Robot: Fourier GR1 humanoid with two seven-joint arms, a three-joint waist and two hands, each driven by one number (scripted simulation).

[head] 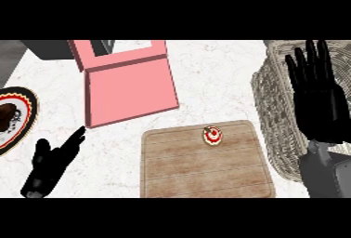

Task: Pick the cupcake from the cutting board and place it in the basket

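The cupcake sits at one o'clock on the cutting board. The right robot hand, wide and empty, hangs over the wicker basket at three o'clock. A sideways reach could topple the cupcake.

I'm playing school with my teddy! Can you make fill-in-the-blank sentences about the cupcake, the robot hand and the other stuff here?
1. The cupcake sits on the wooden ____.
2. The right hand, fingers straight, shows over the wicker ____.
3. The open box is coloured ____.
4. The plate lies at the view's ____ edge.
Missing words: cutting board; basket; pink; left.
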